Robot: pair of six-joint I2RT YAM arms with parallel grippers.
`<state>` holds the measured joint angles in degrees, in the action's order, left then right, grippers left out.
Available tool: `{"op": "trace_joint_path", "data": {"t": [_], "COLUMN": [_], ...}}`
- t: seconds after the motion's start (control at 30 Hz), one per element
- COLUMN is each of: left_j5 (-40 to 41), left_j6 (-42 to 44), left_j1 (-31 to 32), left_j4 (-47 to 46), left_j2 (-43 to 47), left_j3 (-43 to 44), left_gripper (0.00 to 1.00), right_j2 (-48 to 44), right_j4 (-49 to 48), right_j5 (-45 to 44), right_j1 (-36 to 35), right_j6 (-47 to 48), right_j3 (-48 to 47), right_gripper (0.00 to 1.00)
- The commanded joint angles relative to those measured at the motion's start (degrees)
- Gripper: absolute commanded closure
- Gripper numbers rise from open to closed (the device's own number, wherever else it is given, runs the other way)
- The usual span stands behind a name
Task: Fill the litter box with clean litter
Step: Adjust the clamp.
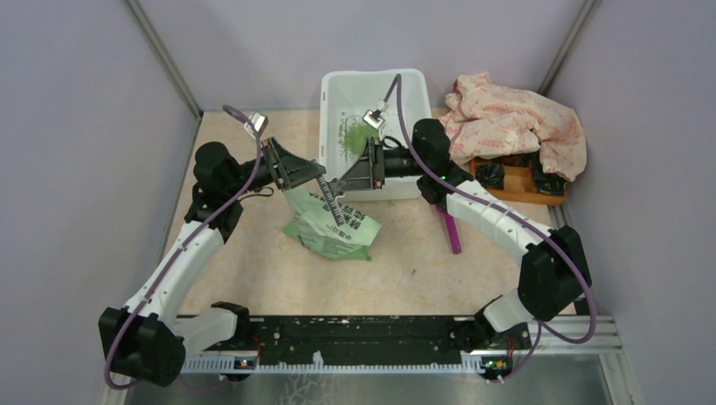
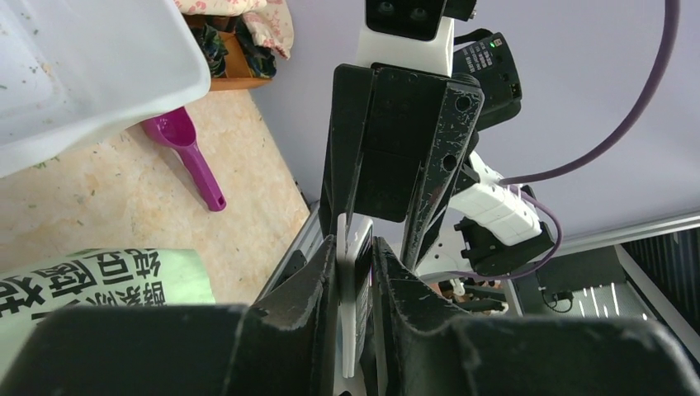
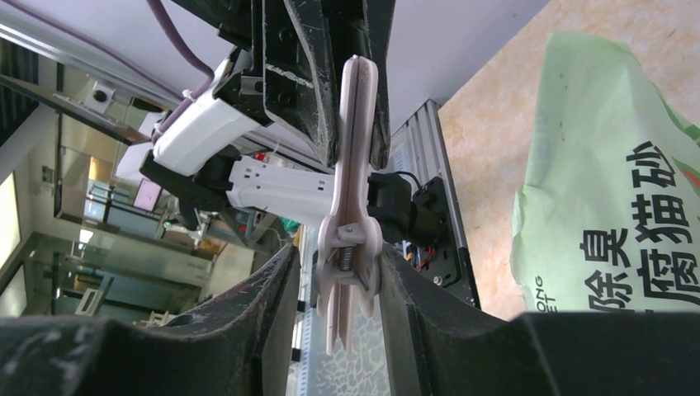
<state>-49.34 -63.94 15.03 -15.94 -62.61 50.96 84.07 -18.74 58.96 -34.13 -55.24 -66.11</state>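
Observation:
The white litter box (image 1: 414,93) stands at the back centre with a patch of green clean litter (image 1: 355,135) inside; its corner shows in the left wrist view (image 2: 99,74). The green-and-white bag (image 1: 333,236) lies on the table in front of it. My left gripper (image 1: 319,179) (image 2: 355,264) is shut on the long end of a white bag clip (image 2: 351,289) held above the bag. My right gripper (image 1: 339,184) (image 3: 338,289) faces it, its jaws open on either side of the spring end of the clip (image 3: 351,165), with a small gap on one side.
A magenta scoop (image 1: 452,232) (image 2: 186,144) lies on the table right of the bag. A crumpled patterned cloth (image 1: 515,118) covers part of a small wooden tray (image 1: 515,192) at the back right. Grey walls close in on both sides.

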Motion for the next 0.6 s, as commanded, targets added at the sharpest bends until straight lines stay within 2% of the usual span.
{"op": "trace_joint_path", "data": {"t": [0.0,0.33,0.53,0.57], "left_j5": [0.6,0.4,0.2,0.4], "left_j6": [2.3,2.6,3.9,4.2], "left_j1": [0.2,0.2,0.2,0.2], "left_j4": [2.4,3.8,4.9,5.3], "left_j2": [0.0,-0.2,0.1,0.2], "left_j3": [2.6,3.3,4.6,5.0], "left_gripper": [0.76,0.76,0.58,0.53], "right_j2": [0.0,0.3,0.4,0.4], "right_j4": [1.6,3.9,4.5,4.5], "right_j5": [-0.5,-0.9,-1.6,-1.6], "right_j1": [-0.7,-0.8,-0.8,-0.8], "right_j6": [2.7,4.6,5.2,5.1], "right_j3": [-3.5,-4.2,-4.1,-4.1], "right_gripper": [0.62,0.77,1.0,1.0]}}
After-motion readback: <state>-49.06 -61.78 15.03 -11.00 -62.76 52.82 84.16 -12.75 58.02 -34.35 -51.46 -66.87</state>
